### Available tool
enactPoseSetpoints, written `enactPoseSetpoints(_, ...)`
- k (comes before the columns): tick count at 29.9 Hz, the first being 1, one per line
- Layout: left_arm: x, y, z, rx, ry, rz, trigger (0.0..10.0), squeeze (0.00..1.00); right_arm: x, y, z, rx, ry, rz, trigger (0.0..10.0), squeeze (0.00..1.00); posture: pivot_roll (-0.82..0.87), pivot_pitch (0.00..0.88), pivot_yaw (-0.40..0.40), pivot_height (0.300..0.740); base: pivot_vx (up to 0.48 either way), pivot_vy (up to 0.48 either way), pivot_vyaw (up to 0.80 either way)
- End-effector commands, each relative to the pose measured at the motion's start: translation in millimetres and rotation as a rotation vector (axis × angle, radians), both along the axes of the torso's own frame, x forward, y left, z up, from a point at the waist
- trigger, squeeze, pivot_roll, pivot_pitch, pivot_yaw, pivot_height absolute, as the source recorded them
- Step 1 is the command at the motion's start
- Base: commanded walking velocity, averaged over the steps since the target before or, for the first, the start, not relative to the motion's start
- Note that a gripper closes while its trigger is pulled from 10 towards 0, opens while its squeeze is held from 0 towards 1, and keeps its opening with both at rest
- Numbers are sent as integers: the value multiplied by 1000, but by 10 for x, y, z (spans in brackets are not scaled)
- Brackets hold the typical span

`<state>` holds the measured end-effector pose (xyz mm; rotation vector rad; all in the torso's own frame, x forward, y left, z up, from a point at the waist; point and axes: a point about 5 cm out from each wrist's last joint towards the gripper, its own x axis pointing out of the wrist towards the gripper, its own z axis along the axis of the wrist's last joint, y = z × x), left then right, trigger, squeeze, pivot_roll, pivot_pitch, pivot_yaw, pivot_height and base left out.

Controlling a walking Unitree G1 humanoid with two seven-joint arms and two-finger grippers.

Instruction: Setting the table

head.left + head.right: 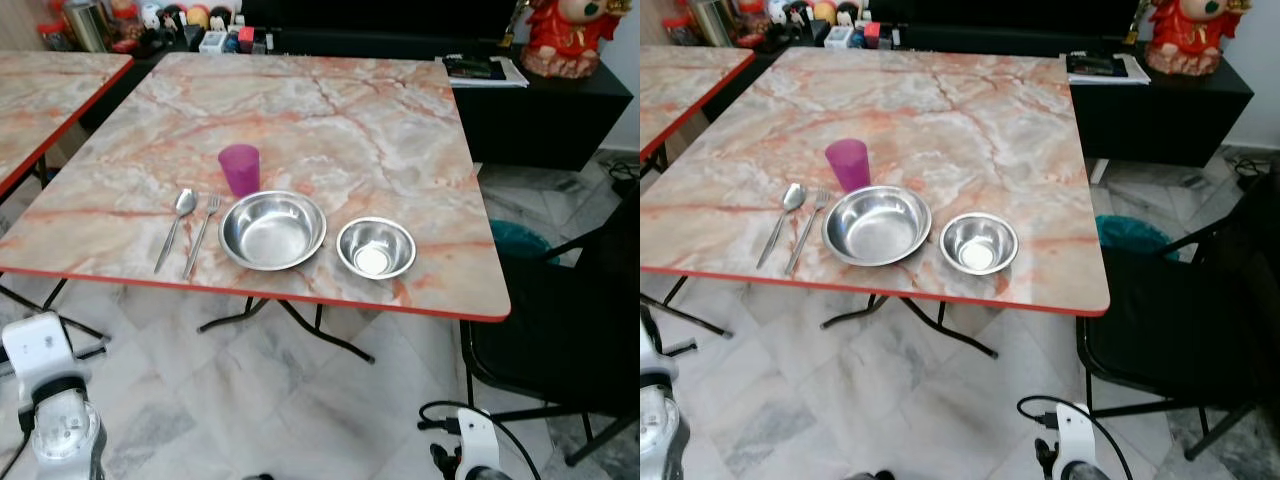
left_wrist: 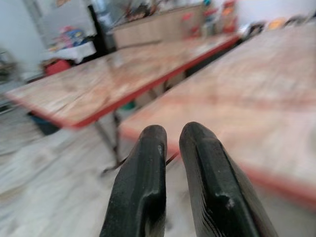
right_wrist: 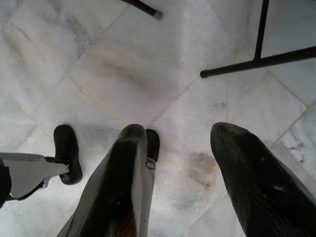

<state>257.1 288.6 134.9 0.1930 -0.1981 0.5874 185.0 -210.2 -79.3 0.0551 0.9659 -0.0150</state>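
Left fingers [image 2: 170, 143] clenched, blurred table [image 2: 276, 98] beyond — right fingers [image 3: 177, 148] released above the floor [image 3: 98, 59].

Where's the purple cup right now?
In the left eye view the purple cup stands upright on the marble table, toward the robot's left, just behind the large steel bowl and beside the fork.

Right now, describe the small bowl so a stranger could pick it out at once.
On the marble table, a row of tableware lies along the near red edge. The small bowl ends that row on the robot's right, beside the big bowl. It is the smaller, deeper steel bowl.
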Motion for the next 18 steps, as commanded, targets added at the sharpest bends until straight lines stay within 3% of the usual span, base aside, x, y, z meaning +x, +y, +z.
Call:
enactPoseSetpoints(1,192,-114,278,-10,-50,-106,10000,0,-14,-9,-6,-6,11,12,10000,0,56,142,-11,740,0,0,0)
enactPoseSetpoints(3,328,-247,336,-65,-44,-198,10000,0,-13,-8,-6,-6,11,11,10000,0,52,139,-5,740,0,0,0)
enactPoseSetpoints(4,450,-393,393,-107,-44,-291,10000,0,-12,-6,-6,-6,11,10,10000,0,41,139,-1,740,0,0,0)
enactPoseSetpoints(6,565,-557,440,-134,-34,-377,10000,0,-13,-4,-7,-5,10,4,10000,0,39,141,1,740,0,0,0)
enactPoseSetpoints(7,683,-738,478,-201,-29,-455,10000,0,-14,-3,-8,-3,9,-2,10000,0,36,140,4,740,0,0,0)
enactPoseSetpoints(8,715,-788,494,-222,-27,-475,10000,0,-15,-2,-8,-3,9,-4,10000,0,36,140,4,740,0,0,0)
enactPoseSetpoints(9,738,-825,510,-236,-29,-490,10000,94,-16,0,-9,-2,9,-6,10000,0,33,140,5,740,0,0,0)
enactPoseSetpoints(10,767,-878,536,-268,-41,-518,10000,1000,-17,2,-11,-2,9,-7,10000,0,30,140,7,740,0,0,0)
enactPoseSetpoints(12,868,-1046,586,-355,-21,-575,10000,1000,-22,9,-14,0,9,-13,10000,0,22,140,11,740,0,0,0)
enactPoseSetpoints(14,882,-1070,592,-375,-8,-584,10000,1000,-24,11,-16,1,9,-15,10000,0,19,139,14,740,0,0,0)
enactPoseSetpoints(18,900,-1133,663,-525,-27,-613,10000,1000,-30,16,-19,3,9,-21,10000,0,16,141,17,740,0,0,0)
